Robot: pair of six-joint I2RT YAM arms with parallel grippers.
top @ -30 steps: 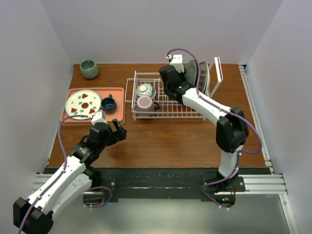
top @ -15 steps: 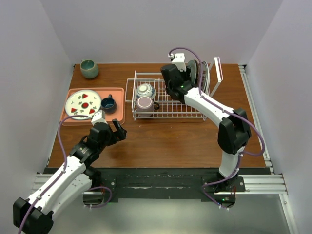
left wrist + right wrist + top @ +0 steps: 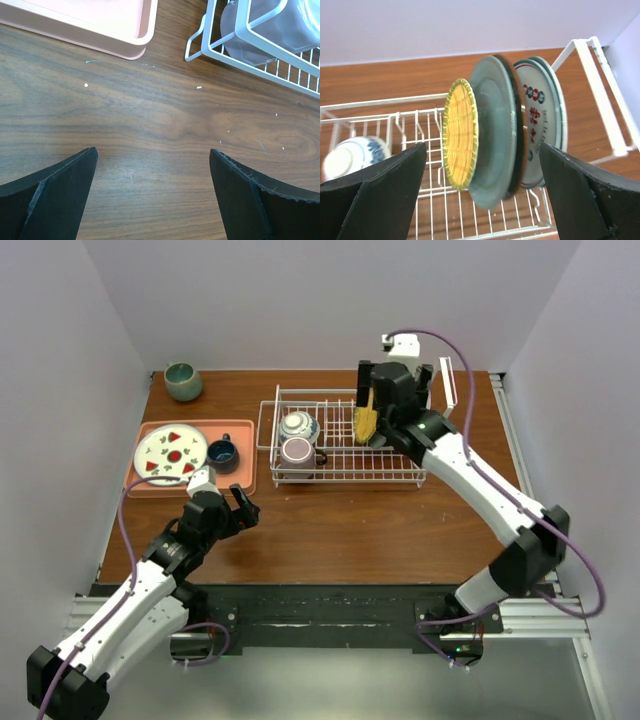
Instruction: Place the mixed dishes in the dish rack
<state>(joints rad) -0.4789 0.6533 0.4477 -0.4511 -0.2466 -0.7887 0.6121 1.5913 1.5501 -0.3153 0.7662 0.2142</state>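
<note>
Left gripper [image 3: 152, 162]: jaws fully spread, holding nothing, poised low over the bare table [image 3: 330, 530] just in front of the salmon-pink tray [image 3: 235, 483]. Arm folded, reaching forward from the near-left base.

On the tray: white plate with red fruit marks [image 3: 170, 452], with a dark blue cup [image 3: 222, 453] beside it. At the far left corner: grey-green cup [image 3: 183, 381].

Mid-table: dish rack [image 3: 350, 465], carrying the patterned bowl [image 3: 298, 424] and the pinkish glass mug [image 3: 297, 451] at its left end. Standing on edge toward its right end, in order: yellow plate [image 3: 460, 135], teal plate [image 3: 492, 145], lettered white plate [image 3: 540, 125].

Right gripper [image 3: 481, 150]: jaws wide apart, gripping nothing, raised above the plates and clear of them. Arm stretched long from the near-right base.

Surface: dark wood grain. Enclosure: plain pale walls on three sides.
</note>
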